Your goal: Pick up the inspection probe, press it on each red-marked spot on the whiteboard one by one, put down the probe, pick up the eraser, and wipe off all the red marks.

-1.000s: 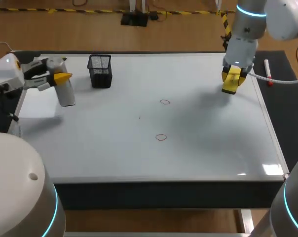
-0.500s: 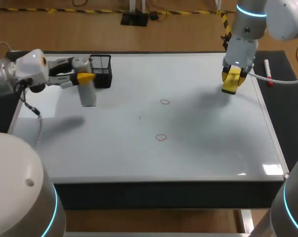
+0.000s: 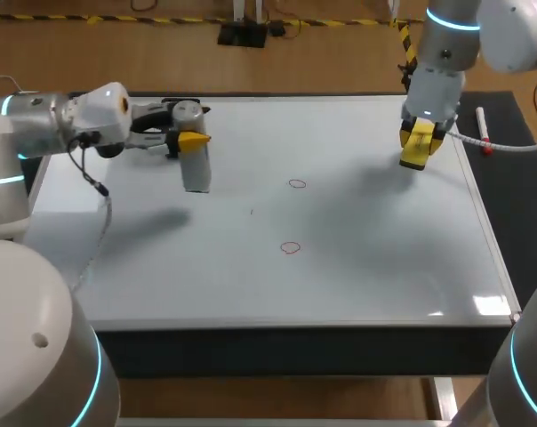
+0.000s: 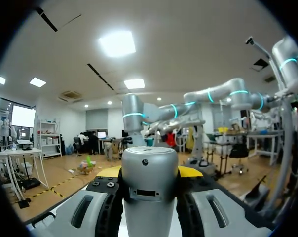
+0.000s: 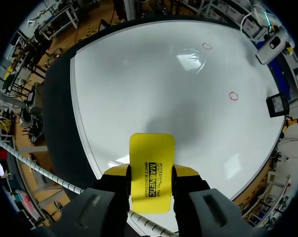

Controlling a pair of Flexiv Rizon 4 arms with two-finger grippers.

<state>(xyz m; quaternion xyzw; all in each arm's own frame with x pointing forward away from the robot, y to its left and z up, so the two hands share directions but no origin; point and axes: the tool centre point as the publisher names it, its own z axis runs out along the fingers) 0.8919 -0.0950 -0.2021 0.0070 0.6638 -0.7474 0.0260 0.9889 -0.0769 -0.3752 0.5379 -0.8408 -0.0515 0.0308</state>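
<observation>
Whiteboard (image 3: 357, 285), two faint red marks (image 3: 296, 184); left hand (image 3: 190, 140) clamps probe (image 3: 196, 173), right hand (image 3: 421, 132) clamps eraser (image 3: 414, 153).

Bench note: my work table (image 3: 277, 349) has a dark front edge and a glossy white top; a light reflection (image 3: 491, 305) sits near its front right corner.

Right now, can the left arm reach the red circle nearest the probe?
Probably yes. The left arm holds the probe over the whiteboard, and only bare board lies between it and that red circle.
</observation>
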